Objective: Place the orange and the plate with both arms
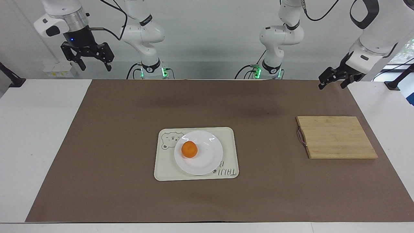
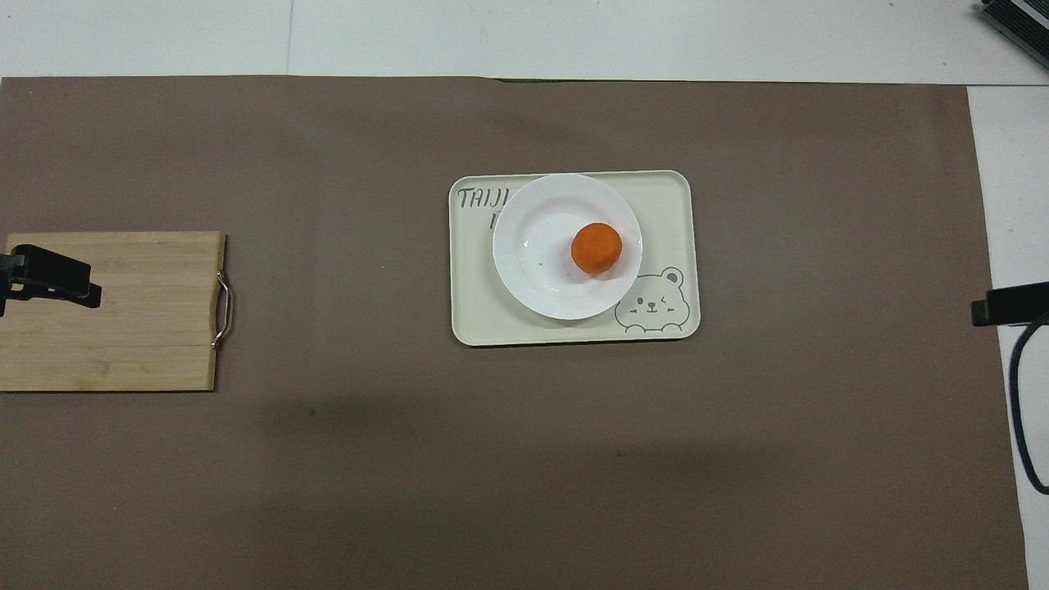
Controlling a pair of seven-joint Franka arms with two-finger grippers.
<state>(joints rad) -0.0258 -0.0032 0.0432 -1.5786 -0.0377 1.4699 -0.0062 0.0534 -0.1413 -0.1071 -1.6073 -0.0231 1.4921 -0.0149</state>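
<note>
A small orange (image 1: 189, 149) (image 2: 596, 248) sits on the white plate (image 1: 207, 159) (image 2: 537, 246), off-centre toward the right arm's end. The plate rests on a cream tray (image 1: 230, 136) (image 2: 668, 205) with a bear drawing, in the middle of the brown mat. My right gripper (image 1: 96, 67) hangs open and empty, high over the right arm's end of the table near the robots. My left gripper (image 1: 331, 85) is open and empty too, held over the cutting board at the left arm's end. Both are well away from the plate.
A bamboo cutting board (image 1: 336, 137) (image 2: 123, 328) with a small metal handle lies on the mat toward the left arm's end. The brown mat (image 1: 113, 136) covers most of the white table.
</note>
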